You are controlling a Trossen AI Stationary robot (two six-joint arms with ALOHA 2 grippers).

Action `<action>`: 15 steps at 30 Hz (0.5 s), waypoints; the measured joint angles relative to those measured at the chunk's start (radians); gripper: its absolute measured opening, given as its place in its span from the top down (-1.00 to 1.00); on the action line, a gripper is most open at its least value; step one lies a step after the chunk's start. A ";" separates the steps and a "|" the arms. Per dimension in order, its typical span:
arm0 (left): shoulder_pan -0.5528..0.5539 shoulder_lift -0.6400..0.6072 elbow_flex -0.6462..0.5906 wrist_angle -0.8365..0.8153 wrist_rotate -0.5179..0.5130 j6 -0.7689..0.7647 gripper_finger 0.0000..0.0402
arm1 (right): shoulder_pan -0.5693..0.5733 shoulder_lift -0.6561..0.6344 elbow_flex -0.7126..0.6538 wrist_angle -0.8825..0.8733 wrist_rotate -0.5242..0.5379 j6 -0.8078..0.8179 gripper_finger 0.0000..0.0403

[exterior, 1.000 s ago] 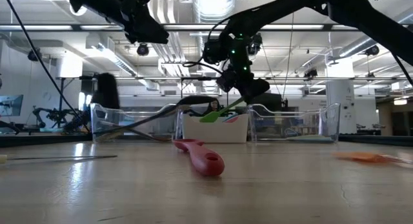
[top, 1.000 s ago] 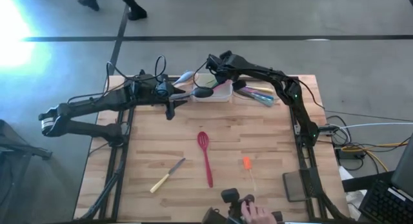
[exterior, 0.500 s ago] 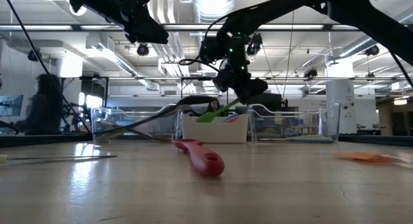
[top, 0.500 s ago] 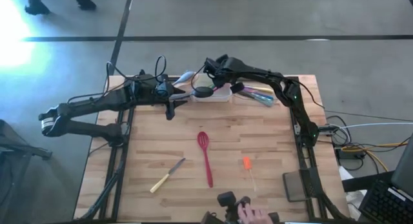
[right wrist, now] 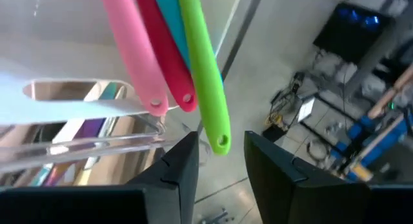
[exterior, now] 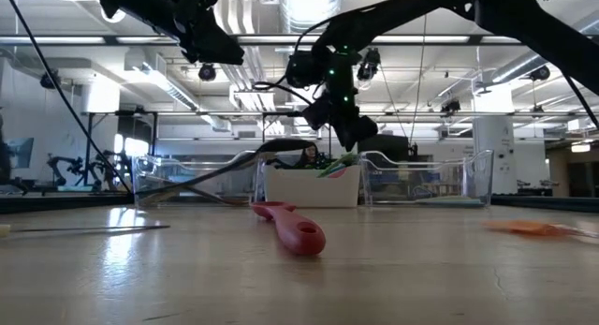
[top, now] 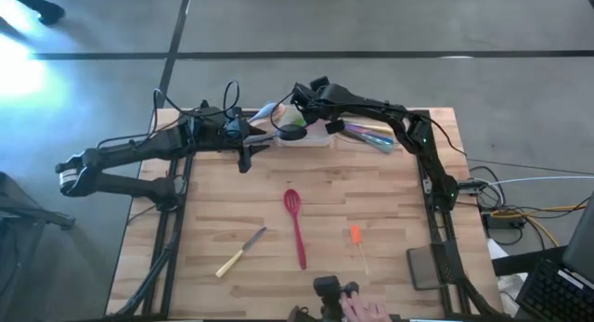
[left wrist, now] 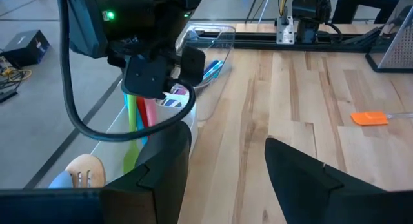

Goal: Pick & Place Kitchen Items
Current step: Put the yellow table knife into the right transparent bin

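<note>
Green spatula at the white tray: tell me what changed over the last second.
The right gripper let go of the green spatula, which dropped from its tilted pose into the white tray; the gripper shifted slightly sideways. The left gripper, red slotted spoon, knife and orange spatula stayed put.

On the open wood: one red slotted spatula [top: 296, 225], one wooden-handled knife [top: 240, 251], one orange spatula [top: 355, 237]. Two arms.
</note>
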 joint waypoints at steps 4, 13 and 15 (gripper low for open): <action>0.000 0.000 0.000 0.000 0.000 0.002 -0.04 | 0.015 -0.002 0.003 -0.034 0.052 0.106 0.38; 0.000 0.000 0.000 0.004 0.000 0.000 -0.04 | 0.057 -0.071 0.006 -0.262 0.024 0.335 0.37; 0.000 0.000 0.000 0.003 0.000 -0.006 -0.04 | 0.064 -0.092 0.006 -0.299 0.002 0.398 0.40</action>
